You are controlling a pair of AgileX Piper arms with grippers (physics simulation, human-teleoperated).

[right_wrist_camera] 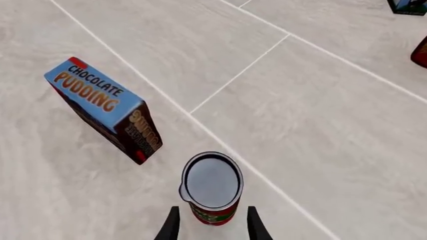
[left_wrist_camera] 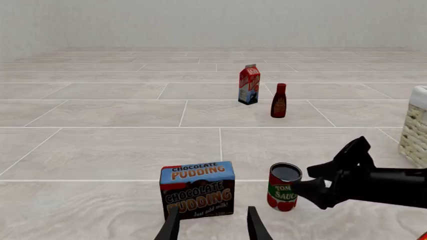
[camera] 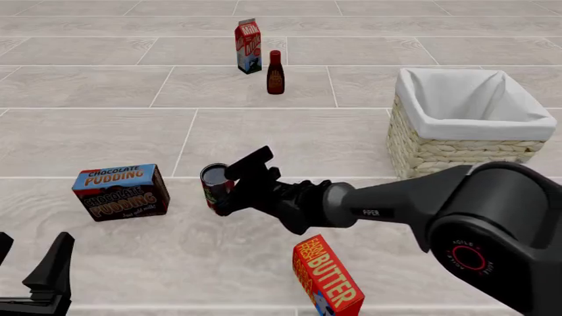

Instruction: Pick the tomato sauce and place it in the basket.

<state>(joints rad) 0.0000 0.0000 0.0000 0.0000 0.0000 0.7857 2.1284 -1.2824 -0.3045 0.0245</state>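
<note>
The tomato sauce is a small red-labelled can with a dark top, standing upright on the tiled surface left of centre. It also shows in the left wrist view and the right wrist view. My right gripper is open, with one finger on each side of the can and small gaps showing in the right wrist view. It also shows in the left wrist view. My left gripper is open and empty at the near left. The basket stands at the right.
A chocolate pudding box stands just left of the can. A butter box stands near the front, under the right arm. A milk carton and a dark red-capped bottle stand at the back.
</note>
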